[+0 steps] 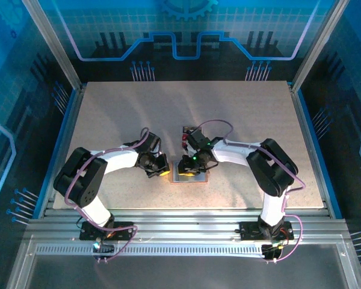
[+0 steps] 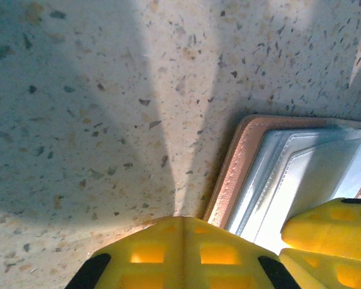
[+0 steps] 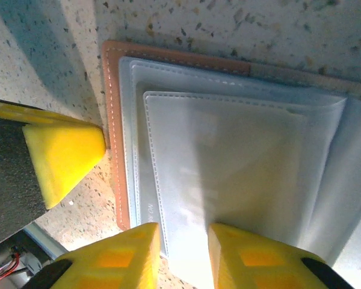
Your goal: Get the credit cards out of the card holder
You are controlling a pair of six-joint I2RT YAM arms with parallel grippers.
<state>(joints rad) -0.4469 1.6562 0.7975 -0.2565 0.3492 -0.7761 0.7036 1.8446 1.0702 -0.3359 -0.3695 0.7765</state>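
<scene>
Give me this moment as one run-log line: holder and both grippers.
card holder: open flat on table, pale lining up | left gripper: shut, tip beside holder's brown rim | right gripper: jaws slightly apart over pale lining

Left tool (image 2: pixel 180 238) closed, right tool (image 3: pixel 184 241) ajar

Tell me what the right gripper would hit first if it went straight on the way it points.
The card holder. The right gripper points at its pale inner pocket, which lies directly ahead of it; it looks very close, though depth is hard to judge here.
</scene>
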